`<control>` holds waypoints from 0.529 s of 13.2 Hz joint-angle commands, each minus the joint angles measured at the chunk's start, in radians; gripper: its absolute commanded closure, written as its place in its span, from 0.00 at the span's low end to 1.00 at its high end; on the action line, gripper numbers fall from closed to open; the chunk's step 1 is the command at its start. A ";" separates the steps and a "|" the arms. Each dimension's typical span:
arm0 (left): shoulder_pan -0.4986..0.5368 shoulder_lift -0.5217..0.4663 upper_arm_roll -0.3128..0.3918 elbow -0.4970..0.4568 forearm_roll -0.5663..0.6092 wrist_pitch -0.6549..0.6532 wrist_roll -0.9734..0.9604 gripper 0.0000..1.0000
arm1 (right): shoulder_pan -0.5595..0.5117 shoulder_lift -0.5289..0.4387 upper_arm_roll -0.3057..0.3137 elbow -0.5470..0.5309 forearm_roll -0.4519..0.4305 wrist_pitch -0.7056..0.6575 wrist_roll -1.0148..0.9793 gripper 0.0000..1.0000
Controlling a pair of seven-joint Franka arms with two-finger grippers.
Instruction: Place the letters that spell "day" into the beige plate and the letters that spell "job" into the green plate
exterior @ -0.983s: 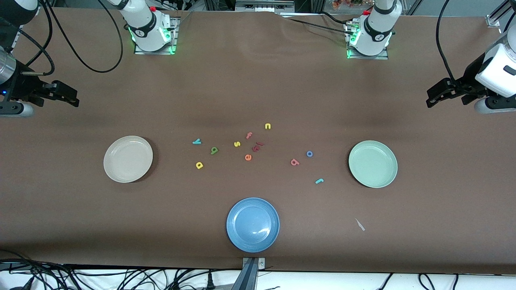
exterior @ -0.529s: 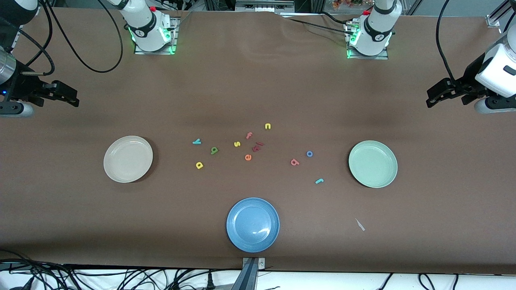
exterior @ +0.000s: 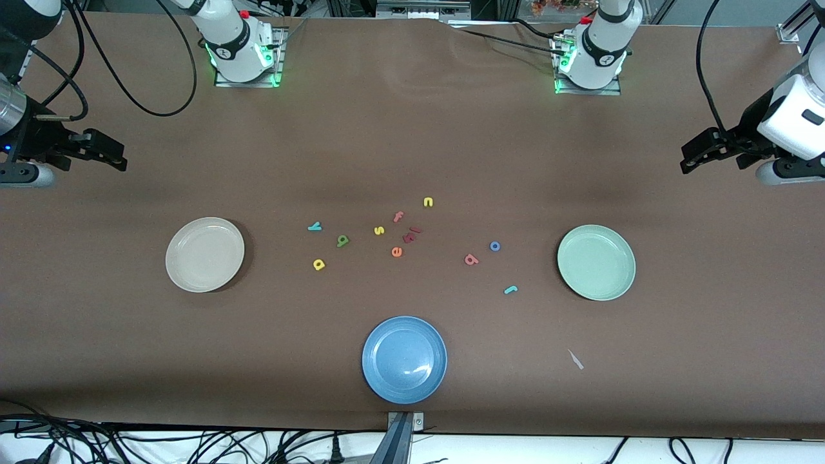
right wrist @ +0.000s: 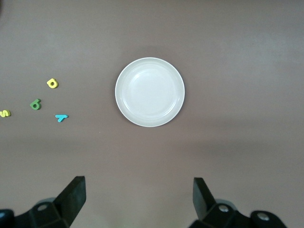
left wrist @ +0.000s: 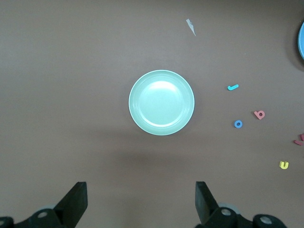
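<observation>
1. The left gripper [exterior: 693, 156] hangs high over the bench's left-arm end, jaws spread wide and empty; its wrist view looks down on the green plate [left wrist: 161, 102].
2. The right gripper [exterior: 109, 154] hangs over the right-arm end, jaws likewise wide and empty, with the beige plate [right wrist: 150, 92] below its camera.
3. Over the last second the left gripper has drifted very slightly; the right one has not stirred, and no letter or plate has shifted.
4. The "day" letters lie loose near the beige plate: y [exterior: 314, 226], d [exterior: 342, 241], a [exterior: 318, 264].
5. The "job" letters lie toward the green plate: o [exterior: 494, 246], b [exterior: 471, 260], and j [exterior: 510, 289] nearest the camera.
6. Both plates are bare, so sorting has not begun; the left arm's small move may be the start of a reach, though that is only a guess.
</observation>
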 commanded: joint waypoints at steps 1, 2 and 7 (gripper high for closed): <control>0.008 0.014 -0.002 -0.012 0.012 -0.004 0.021 0.00 | 0.017 -0.001 0.000 -0.007 -0.016 0.020 -0.008 0.00; 0.003 0.016 -0.005 -0.010 0.012 -0.004 0.021 0.00 | 0.017 0.002 0.000 -0.007 -0.016 0.020 -0.008 0.00; -0.003 0.019 -0.006 -0.001 0.017 0.004 0.024 0.00 | 0.016 0.004 -0.001 -0.008 -0.021 0.017 -0.009 0.00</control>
